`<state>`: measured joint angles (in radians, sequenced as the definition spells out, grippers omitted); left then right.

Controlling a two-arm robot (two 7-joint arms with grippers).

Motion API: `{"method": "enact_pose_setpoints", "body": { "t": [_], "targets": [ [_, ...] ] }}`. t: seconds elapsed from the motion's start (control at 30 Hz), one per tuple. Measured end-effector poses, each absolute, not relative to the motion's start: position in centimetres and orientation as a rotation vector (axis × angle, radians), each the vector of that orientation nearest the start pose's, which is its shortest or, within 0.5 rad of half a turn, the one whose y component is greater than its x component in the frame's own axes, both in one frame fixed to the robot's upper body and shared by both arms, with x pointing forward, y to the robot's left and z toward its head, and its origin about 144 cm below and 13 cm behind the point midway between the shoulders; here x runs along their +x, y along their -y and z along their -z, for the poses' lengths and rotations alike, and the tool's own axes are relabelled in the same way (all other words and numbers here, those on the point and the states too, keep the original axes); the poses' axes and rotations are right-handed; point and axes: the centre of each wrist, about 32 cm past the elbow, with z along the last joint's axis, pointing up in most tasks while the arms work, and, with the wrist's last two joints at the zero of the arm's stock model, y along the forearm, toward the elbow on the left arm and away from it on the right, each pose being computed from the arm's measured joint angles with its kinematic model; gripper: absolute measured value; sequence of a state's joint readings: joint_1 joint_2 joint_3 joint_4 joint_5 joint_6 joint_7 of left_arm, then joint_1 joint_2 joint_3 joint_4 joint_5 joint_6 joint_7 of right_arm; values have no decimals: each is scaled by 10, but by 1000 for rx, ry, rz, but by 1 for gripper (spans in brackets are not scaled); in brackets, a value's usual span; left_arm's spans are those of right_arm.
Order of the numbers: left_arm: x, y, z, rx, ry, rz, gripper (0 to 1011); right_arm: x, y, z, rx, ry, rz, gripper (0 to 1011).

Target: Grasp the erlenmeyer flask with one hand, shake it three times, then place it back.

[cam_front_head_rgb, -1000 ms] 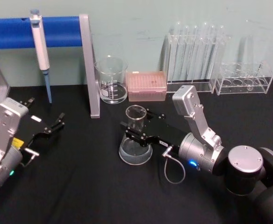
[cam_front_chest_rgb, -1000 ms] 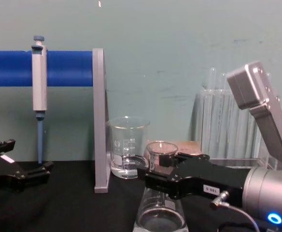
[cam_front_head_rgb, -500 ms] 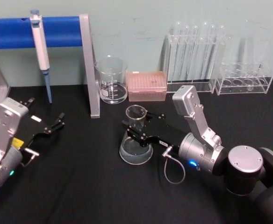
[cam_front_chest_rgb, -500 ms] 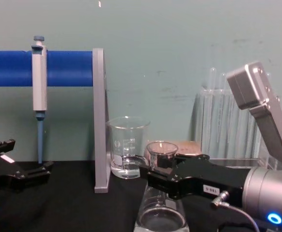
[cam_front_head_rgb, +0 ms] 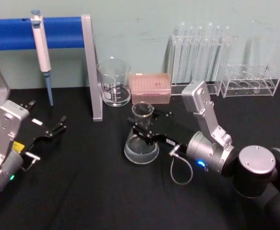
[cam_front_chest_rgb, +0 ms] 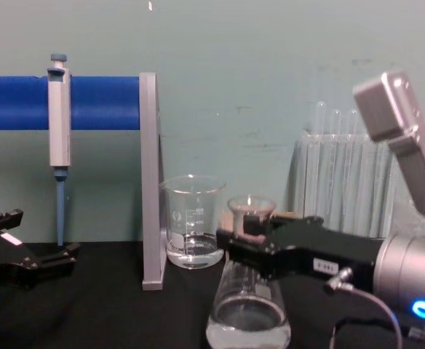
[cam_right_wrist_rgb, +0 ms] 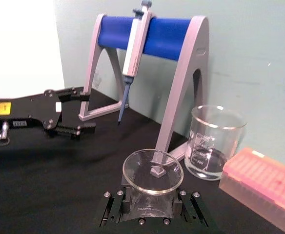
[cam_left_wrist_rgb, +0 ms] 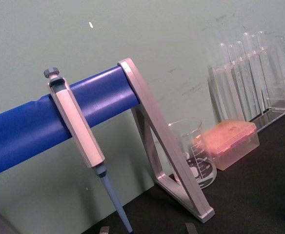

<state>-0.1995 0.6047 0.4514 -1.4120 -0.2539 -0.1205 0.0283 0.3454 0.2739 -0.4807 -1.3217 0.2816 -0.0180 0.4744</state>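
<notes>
Lifted slightly rightward just now: erlenmeyer flask (cam_front_head_rgb: 141, 147), neck clenched in the right hand (cam_front_head_rgb: 143, 127) jaws. Probably opens the first shake. Parked aside, left gripper (cam_front_head_rgb: 58, 125), jaws released.

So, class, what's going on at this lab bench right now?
The right gripper is shut on the neck of the erlenmeyer flask, which holds a little clear liquid, in the middle of the black table. The left gripper sits open and idle near the pipette stand, holding nothing.
</notes>
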Motion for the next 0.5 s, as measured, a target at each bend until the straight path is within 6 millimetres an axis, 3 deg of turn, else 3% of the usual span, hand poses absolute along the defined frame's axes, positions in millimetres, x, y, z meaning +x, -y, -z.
{"method": "enact_pose_setpoints", "body": {
  "t": [0.5],
  "targets": [
    [489,-310,-1140,304,285,-1248,1001,519,197,-1205,-44,104,763,451]
  ]
}}
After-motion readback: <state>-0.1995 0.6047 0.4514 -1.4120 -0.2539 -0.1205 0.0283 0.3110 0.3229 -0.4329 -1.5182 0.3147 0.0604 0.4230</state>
